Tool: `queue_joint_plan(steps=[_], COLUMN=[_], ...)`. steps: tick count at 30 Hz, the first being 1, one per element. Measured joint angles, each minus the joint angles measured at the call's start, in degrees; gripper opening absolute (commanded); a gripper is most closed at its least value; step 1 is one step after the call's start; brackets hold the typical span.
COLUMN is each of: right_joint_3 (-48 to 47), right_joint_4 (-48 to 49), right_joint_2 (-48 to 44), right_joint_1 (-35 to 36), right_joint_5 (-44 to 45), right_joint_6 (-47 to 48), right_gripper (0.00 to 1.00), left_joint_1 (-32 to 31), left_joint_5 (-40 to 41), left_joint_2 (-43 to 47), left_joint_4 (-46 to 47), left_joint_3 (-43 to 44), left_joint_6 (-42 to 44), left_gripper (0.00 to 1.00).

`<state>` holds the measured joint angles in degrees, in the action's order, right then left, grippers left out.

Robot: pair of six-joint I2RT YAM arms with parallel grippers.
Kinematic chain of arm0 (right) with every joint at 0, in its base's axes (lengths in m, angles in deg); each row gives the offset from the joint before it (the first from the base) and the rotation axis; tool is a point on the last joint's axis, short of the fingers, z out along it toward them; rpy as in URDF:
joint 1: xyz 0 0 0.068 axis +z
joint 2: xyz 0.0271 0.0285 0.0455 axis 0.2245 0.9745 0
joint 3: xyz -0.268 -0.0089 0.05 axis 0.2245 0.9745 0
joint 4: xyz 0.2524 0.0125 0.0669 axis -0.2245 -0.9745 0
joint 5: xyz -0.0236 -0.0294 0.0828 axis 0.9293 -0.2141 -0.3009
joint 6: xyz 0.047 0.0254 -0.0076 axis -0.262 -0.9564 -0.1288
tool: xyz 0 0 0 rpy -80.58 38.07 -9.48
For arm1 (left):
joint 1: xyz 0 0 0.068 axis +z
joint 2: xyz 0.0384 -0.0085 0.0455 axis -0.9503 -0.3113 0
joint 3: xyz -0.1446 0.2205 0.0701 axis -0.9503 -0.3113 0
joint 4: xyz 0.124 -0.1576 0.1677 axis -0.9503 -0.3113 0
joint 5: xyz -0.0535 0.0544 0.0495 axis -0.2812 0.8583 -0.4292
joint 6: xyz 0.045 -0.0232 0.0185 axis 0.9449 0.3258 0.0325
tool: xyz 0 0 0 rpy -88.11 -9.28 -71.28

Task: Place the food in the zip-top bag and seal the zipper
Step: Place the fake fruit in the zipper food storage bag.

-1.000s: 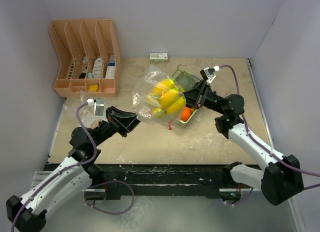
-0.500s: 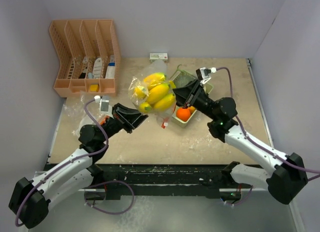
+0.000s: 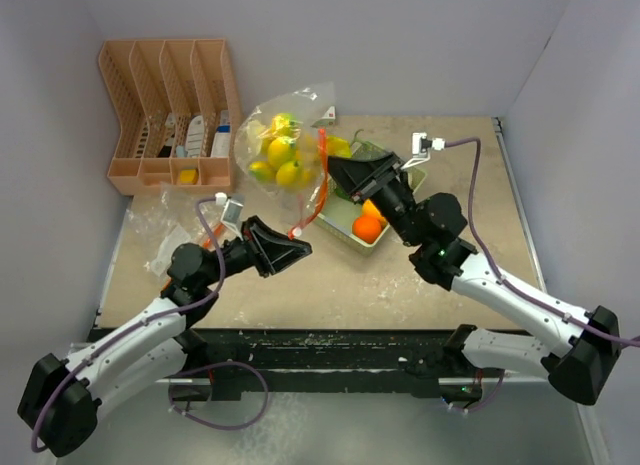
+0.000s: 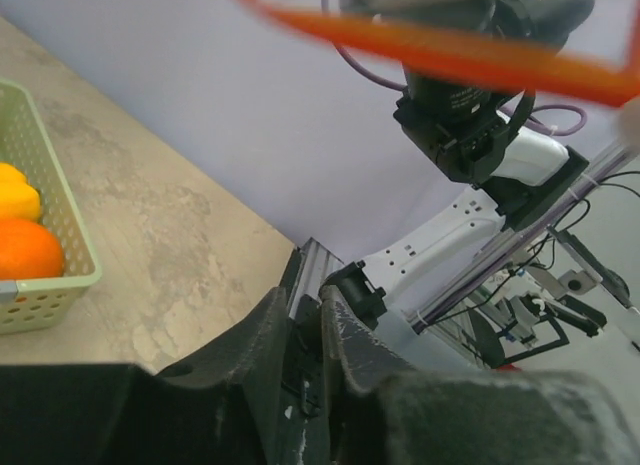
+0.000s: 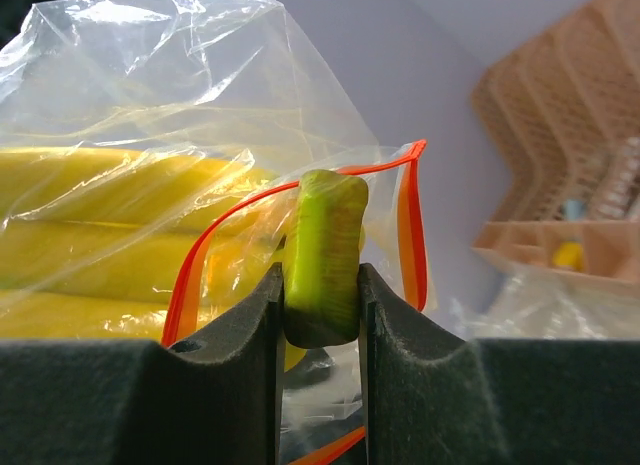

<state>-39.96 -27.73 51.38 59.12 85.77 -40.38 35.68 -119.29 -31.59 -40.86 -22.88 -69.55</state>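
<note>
A speckled beige table [image 3: 455, 175] is filling the floor of a booth with pale grey-lilac walls, and a pale green mesh basket [image 3: 340, 231] is sitting near its middle. Well to the left of the basket, against the back wall, a peach-coloured file rack [image 3: 170, 105] is standing upright, with small items in its slots. An orange [image 3: 367, 228] is lying inside the basket, and the left wrist view shows a yellow piece [image 4: 14, 197] beside it. Beyond the basket and to its left, a clear zip-top bag [image 3: 295, 110] is hanging in the air off the table. A yellow banana bunch [image 3: 278, 153] is weighing down the inside of it. The bag's orange zipper strip [image 3: 322, 173] is trailing down toward the basket's left end. The right pincer [image 5: 320, 295] is reaching over the basket and clamping firmly on a yellow-green stub [image 5: 322, 240] at the bag's orange-edged mouth. The bananas are showing through the plastic behind it. I cannot tell whether the plastic itself is also pinched. The left pincer [image 4: 308, 330] is hovering just left of the basket, on its near side. Its jaws are standing only a narrow slit apart, gripping nothing and touching neither the bag nor the strip.
</note>
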Motion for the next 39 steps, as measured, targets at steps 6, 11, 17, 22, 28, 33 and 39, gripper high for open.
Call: queue_joint_plan(steps=[6, 11, 17, 22, 28, 33, 39], right_joint_3=[0.02, 0.02, 0.02, 0.02, -0.28, -5.22, -9.77], right_joint_4=[-10.67, -17.70, -24.50, -29.03, -31.12, -33.57, -35.74], right_joint_2=[-1.01, -4.39, -4.87, -1.40, 5.20, 13.18, 19.39], right_joint_1=[2.16, 2.21, 3.21, 7.72, 15.78, 19.80, 23.85], right_joint_5=[10.43, 17.46, 19.93, 19.63, 21.31, 26.36, 34.75], right_joint_6=[9.73, 17.42, 25.00, 28.39, 29.29, 30.34, 31.39], right_gripper=[0.00, 0.00, 0.00, 0.00, 0.00, 0.00, 0.00], left_joint_1=[0.00, 0.00, 0.00, 0.00, 0.00, 0.00, 0.00], left_joint_5=[1.79, 5.14, 9.73, 13.77, 14.23, 14.23, 14.67], left_joint_2=[11.50, 20.39, 23.21, 23.41, 20.96, 17.84, 13.03], left_joint_4=[-20.72, -39.21, -55.89, -63.43, -66.42, -68.74, -72.63], left_joint_3=[7.50, 18.99, 29.22, 33.53, 34.18, 33.99, 33.97], left_joint_6=[5.77, 13.62, 20.68, 25.00, 26.01, 25.90, 25.51], left_gripper=[0.46, 0.56, 0.72, 0.73, 0.73, 0.67, 0.62])
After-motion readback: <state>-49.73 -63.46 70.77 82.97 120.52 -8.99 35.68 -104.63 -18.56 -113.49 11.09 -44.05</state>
